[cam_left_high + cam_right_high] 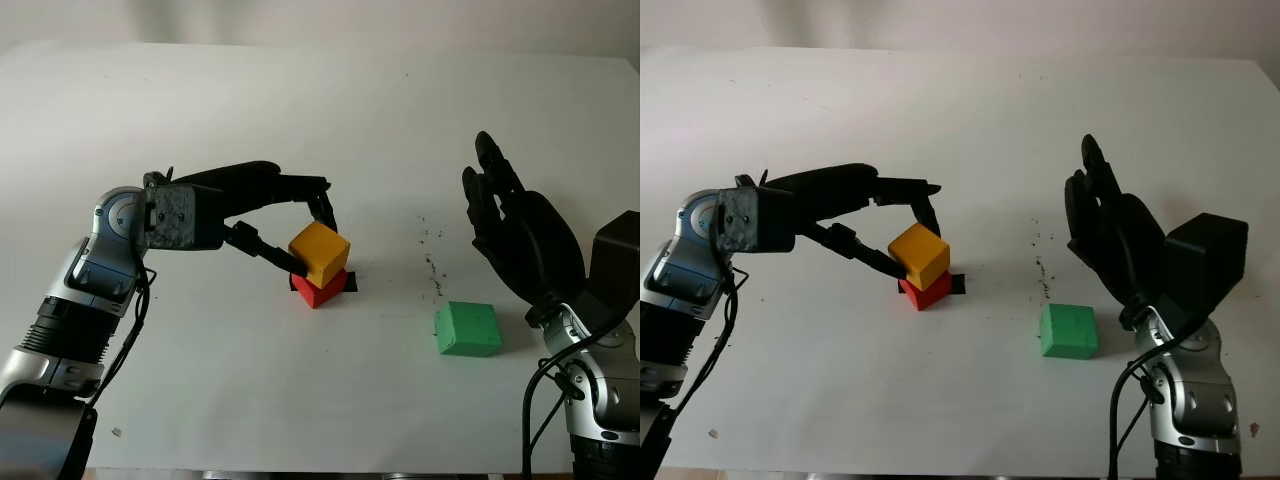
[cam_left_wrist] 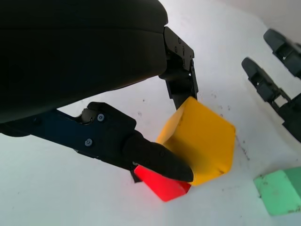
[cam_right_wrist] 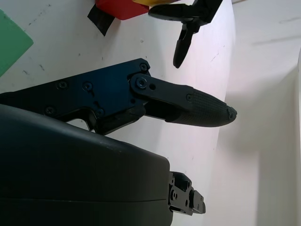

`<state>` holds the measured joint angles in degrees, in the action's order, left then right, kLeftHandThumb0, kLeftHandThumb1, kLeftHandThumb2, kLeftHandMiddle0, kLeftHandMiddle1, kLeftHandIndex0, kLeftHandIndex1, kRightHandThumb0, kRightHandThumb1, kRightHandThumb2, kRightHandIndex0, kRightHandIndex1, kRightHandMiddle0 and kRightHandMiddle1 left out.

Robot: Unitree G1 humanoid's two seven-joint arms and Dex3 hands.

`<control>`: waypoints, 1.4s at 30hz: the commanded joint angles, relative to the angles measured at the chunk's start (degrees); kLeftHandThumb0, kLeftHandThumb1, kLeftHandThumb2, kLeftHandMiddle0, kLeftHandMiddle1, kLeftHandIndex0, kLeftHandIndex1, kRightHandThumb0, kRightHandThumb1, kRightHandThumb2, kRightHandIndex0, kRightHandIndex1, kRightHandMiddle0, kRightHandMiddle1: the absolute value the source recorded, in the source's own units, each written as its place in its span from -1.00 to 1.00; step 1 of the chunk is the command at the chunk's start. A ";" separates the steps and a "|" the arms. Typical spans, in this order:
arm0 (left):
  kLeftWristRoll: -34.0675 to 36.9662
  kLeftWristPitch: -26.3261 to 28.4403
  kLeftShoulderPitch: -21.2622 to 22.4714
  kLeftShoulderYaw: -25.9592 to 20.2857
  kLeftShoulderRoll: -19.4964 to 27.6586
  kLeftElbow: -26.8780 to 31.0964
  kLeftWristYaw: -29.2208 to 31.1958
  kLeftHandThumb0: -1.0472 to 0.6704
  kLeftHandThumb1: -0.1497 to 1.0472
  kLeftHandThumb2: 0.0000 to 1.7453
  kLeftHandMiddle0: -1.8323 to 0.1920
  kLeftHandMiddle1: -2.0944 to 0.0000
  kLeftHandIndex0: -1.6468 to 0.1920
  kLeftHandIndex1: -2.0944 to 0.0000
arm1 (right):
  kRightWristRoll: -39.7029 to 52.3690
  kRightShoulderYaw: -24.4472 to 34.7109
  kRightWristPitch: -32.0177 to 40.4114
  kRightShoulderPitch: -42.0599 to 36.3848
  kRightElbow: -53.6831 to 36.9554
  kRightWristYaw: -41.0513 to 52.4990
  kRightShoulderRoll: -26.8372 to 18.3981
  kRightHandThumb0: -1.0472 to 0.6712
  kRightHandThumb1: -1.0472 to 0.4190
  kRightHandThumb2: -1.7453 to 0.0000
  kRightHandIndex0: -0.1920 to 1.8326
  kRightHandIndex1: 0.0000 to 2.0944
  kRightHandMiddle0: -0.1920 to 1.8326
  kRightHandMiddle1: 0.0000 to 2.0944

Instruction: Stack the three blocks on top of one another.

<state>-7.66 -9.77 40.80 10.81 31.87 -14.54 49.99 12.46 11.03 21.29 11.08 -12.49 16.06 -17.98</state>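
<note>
Nearest on the white surface [image 1: 300,400] lay the green block [image 1: 467,329], alone toward the right. Just above and to its right the right hand [image 1: 520,235] hovered open, holding nothing. Farther in, near the middle, the yellow block [image 1: 319,252] sat tilted on the red block [image 1: 320,289], and the left hand [image 1: 300,228] was opening around the yellow one, letting it go.

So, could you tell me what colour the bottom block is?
Red block, under the yellow block; clearest in the left eye view.
</note>
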 commanded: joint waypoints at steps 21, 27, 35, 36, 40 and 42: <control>-1.51 -3.37 -1.01 -0.38 1.89 1.50 -2.39 -0.57 0.79 -0.95 1.00 1.00 0.90 0.95 | 0.54 0.33 -0.03 -0.21 0.24 -0.34 -0.76 -0.65 -1.00 0.23 -1.00 -1.00 -1.00 -1.00; 4.02 1.73 -2.74 -5.11 2.69 5.81 -3.30 -0.75 0.83 -0.93 1.00 1.00 1.00 1.00 | 0.56 0.28 -0.05 -0.19 0.08 -0.15 -0.82 -0.65 -1.00 0.23 -1.00 -1.00 -1.00 -1.00; 16.34 10.38 -12.60 -18.91 0.47 15.66 -11.61 -0.96 1.00 -0.34 1.00 1.00 1.00 1.00 | 0.10 -0.16 -0.46 0.41 -0.36 0.43 -1.36 -0.64 -1.00 0.22 -1.00 -1.00 -1.00 -1.00; 18.42 11.45 -14.23 -20.95 -1.52 17.59 -14.55 -0.90 1.00 -0.29 1.00 1.00 1.00 1.00 | 0.13 -0.12 -0.69 0.61 -0.39 1.01 -1.84 -0.63 -1.00 0.21 -1.00 -1.00 -1.00 -1.00; 24.38 14.97 -19.64 -26.18 -6.23 23.24 -22.52 -0.83 1.00 -0.16 1.00 1.00 1.00 1.00 | -0.33 0.68 -0.62 1.66 -1.84 1.52 -3.55 -0.60 -1.00 0.36 -1.00 -1.00 -1.00 -1.00; 25.29 14.36 -22.21 -27.66 -7.95 23.76 -25.10 -0.81 1.00 -0.10 1.00 1.00 1.00 1.00 | -1.81 0.62 -0.62 2.18 -2.75 1.68 -5.40 -0.62 -1.00 0.46 -1.00 -1.00 -1.00 -1.00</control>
<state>16.91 4.96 20.44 -15.60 25.02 8.21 25.98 11.28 11.11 21.25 12.56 -13.52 17.59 -21.47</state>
